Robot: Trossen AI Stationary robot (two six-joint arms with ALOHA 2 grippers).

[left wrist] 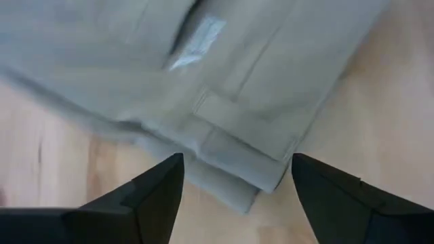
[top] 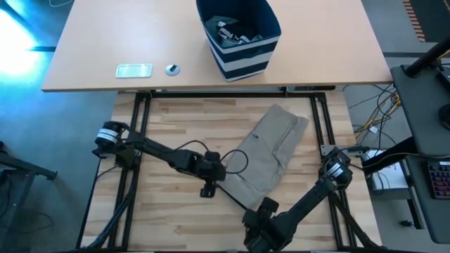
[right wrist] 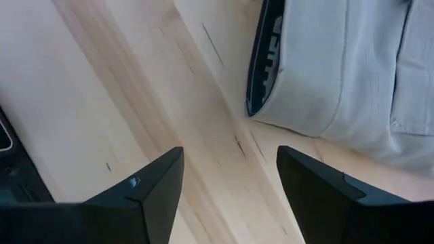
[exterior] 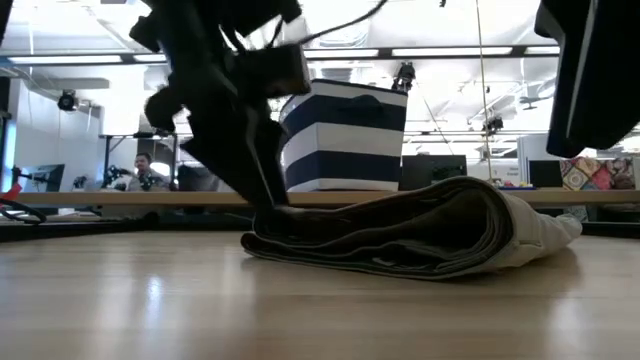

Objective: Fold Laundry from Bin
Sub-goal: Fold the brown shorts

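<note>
A beige garment (top: 271,151) lies folded in several layers on the wooden table, running from far right toward near left. My left gripper (left wrist: 237,186) is open at the garment's near left corner (left wrist: 261,179), pointing steeply down, one finger on either side of that corner. In the low view its finger (exterior: 262,190) comes down to the garment's left edge. My right gripper (right wrist: 230,183) stands open over bare wood just short of the garment's near end, where a dark inner band (right wrist: 266,54) shows. The navy striped bin (top: 239,39) stands on the far desk with grey pieces (top: 235,34) inside. My left gripper's open fingers straddle the folded corner (left wrist: 261,179) from above, slanting down. I cannot tell whether they touch the cloth. The garment lies flat on the table.
A small white flat device (top: 133,70) and a small round object (top: 172,69) lie on the far desk, left of the bin. Black frame rails (top: 140,119) border the wooden table. A person (exterior: 145,172) sits in the room behind.
</note>
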